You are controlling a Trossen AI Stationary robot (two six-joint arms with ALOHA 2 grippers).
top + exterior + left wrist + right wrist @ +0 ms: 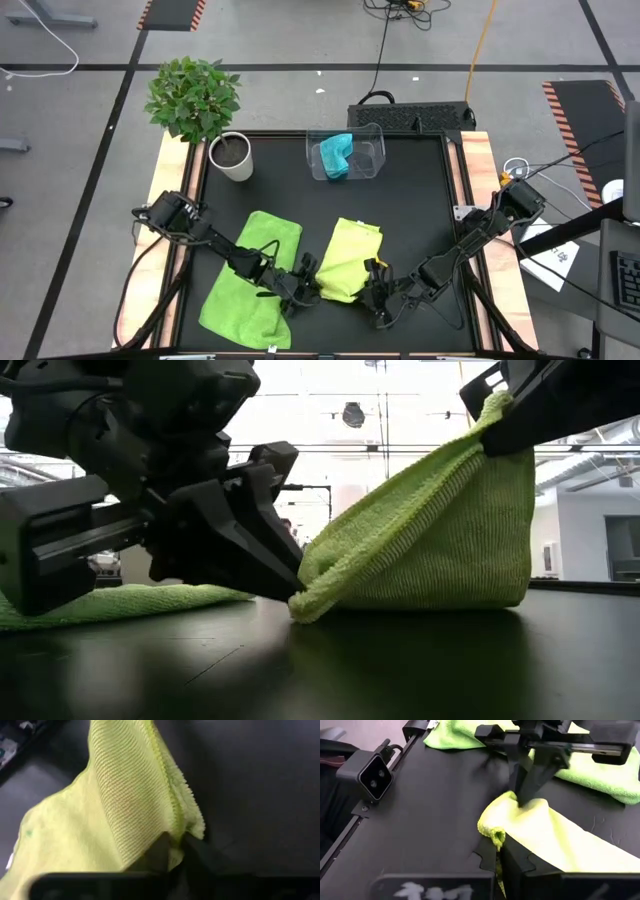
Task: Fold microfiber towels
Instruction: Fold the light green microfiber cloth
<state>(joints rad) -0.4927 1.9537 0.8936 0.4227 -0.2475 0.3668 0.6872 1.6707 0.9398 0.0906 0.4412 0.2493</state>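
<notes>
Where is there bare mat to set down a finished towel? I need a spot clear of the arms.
Free: the black mat right of the clear bin, back to the table's right edge, and the strip between the potted plant and the bin. Crowded: the front, where the left gripper and right gripper pinch the yellow-green towel, beside the spread green towel.

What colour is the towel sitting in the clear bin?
Turquoise-blue towel, inside the clear bin; the high view shows it best.

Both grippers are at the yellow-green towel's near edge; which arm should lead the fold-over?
Probably right: the right gripper already holds its corner of the yellow-green towel raised, while the left gripper pinches its corner low at the table.
</notes>
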